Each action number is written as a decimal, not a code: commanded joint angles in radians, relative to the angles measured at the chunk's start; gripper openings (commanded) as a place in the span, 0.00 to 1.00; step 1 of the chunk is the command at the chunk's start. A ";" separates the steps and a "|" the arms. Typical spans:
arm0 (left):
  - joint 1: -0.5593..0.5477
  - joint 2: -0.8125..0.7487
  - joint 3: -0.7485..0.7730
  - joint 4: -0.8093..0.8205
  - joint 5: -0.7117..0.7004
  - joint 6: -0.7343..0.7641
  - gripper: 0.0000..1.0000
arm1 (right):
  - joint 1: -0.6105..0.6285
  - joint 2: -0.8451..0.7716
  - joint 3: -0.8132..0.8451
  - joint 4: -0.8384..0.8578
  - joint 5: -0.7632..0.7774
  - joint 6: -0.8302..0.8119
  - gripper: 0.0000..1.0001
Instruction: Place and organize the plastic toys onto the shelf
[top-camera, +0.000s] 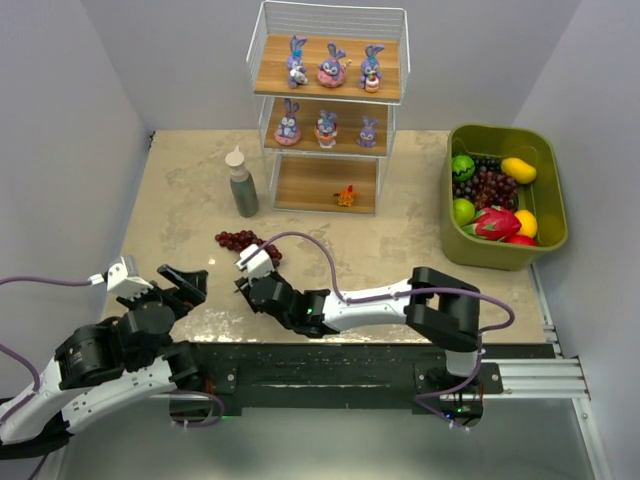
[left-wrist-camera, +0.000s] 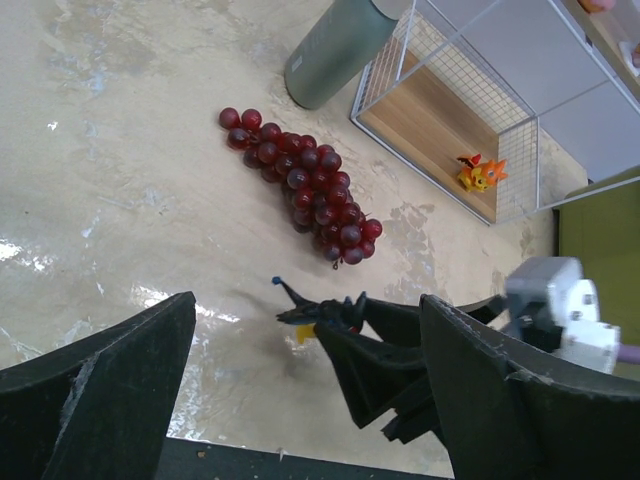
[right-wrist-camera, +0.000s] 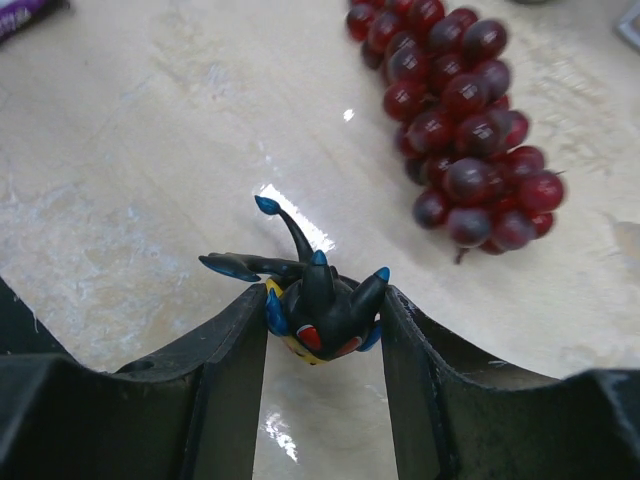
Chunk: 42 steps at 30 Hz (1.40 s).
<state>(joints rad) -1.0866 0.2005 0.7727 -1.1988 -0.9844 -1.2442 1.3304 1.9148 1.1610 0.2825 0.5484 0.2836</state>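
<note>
Both right jaws clamp the black bug (right-wrist-camera: 318, 318) between them.

Three plain walls are boxing in the workspace. The left wall (top-camera: 60, 120) and the right wall (top-camera: 600, 90) are slanting in toward the back wall (top-camera: 180, 60), all a flat, pale grey-lilac. A table (top-camera: 180, 190) is filling the space between them, its top showing a beige, marbled stone pattern with paler blotches. Along the near edge a black strip (top-camera: 330, 365) is running across the table, and a silver metal rail (top-camera: 545, 372) is sticking out at its right end. Soft, even light is washing over everything, leaving only faint shadows. It is bouncing off the glossy top as white glare (right-wrist-camera: 318, 232) in the right wrist view.
</note>
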 joint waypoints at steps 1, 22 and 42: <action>0.001 -0.003 0.013 0.031 -0.042 0.006 0.98 | 0.007 -0.099 0.095 -0.112 0.163 -0.026 0.01; 0.001 -0.003 0.010 0.039 -0.042 0.015 0.98 | -0.382 0.085 0.357 -0.164 0.113 -0.158 0.01; 0.001 -0.001 0.007 0.045 -0.042 0.020 0.98 | -0.504 0.285 0.488 -0.066 0.087 -0.167 0.01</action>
<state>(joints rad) -1.0866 0.1997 0.7727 -1.1904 -0.9844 -1.2335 0.8307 2.1845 1.5940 0.1402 0.6262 0.1314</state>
